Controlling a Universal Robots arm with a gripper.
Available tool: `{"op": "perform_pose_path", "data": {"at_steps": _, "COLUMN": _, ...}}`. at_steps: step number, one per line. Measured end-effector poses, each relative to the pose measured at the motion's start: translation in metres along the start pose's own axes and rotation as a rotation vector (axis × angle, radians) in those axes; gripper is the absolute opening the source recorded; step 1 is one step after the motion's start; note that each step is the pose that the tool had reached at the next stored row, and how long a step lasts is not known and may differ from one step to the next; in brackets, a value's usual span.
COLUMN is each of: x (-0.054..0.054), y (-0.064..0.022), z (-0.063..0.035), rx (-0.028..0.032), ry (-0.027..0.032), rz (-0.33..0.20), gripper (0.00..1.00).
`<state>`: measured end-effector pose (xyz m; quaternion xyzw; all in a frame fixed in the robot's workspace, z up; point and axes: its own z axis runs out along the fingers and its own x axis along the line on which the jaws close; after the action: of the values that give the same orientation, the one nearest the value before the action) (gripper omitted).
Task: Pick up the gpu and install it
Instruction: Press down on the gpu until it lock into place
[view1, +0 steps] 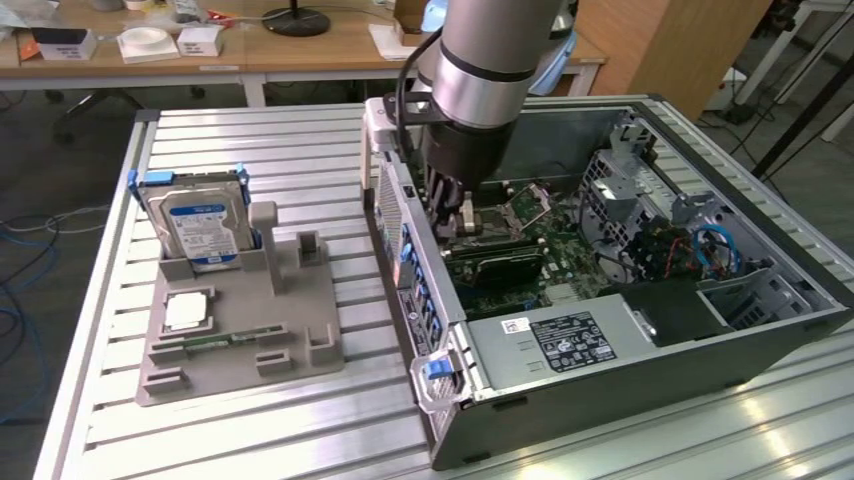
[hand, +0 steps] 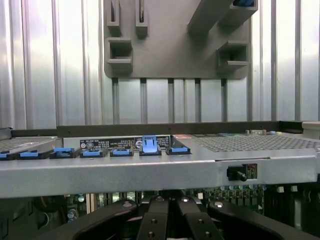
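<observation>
Gripper (view1: 465, 228) hung inside the open computer case (view1: 641, 385), under the thick grey arm, and its fingers (hand: 155, 222) were drawn together. I could not tell if they pinched something or only touched each other.

Going across the exterior view from its left, I first saw the silver hard drive (view1: 200, 225) with the blue-white label. It stood upright in the far corner of the grey holder (view1: 240, 335) on the ribbed metal table (view1: 107, 400). In front of it, a square silver chip (view1: 187, 312) lay flat on the holder, and nearer to me the slim green memory stick (view1: 220, 342) lay in its groove. The narrow upright slot beside the drive held nothing.

Then came the case, just beside the holder, with blue latches (hand: 150, 145) along its side rail. The gpu (view1: 505, 268) showed as a dark flat card on the motherboard, directly below the fingertips and slightly toward the exterior view's right. I could not say if the fingers touched its upper edge. Further right were the grey power supply (view1: 574, 340) with its label and some blue cables (view1: 717, 250).
</observation>
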<state>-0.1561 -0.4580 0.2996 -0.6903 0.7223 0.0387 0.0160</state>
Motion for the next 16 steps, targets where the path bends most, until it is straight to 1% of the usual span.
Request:
{"op": "perform_pose_path", "data": {"at_steps": 3, "x": -0.0002, "y": 0.0000, "z": -0.0026, "rx": 0.0003, "ry": -0.0008, "rz": 0.001, "gripper": 0.11}}
{"op": "perform_pose_path", "data": {"at_steps": 12, "x": 0.0026, "y": 0.0010, "z": -0.0022, "rx": 0.0012, "ry": -0.0013, "rz": 0.018, "gripper": 0.11}}
{"op": "perform_pose_path", "data": {"at_steps": 16, "x": 0.0035, "y": 0.0021, "z": -0.0022, "rx": 0.0005, "ry": -0.0013, "rz": 0.020, "gripper": 0.11}}
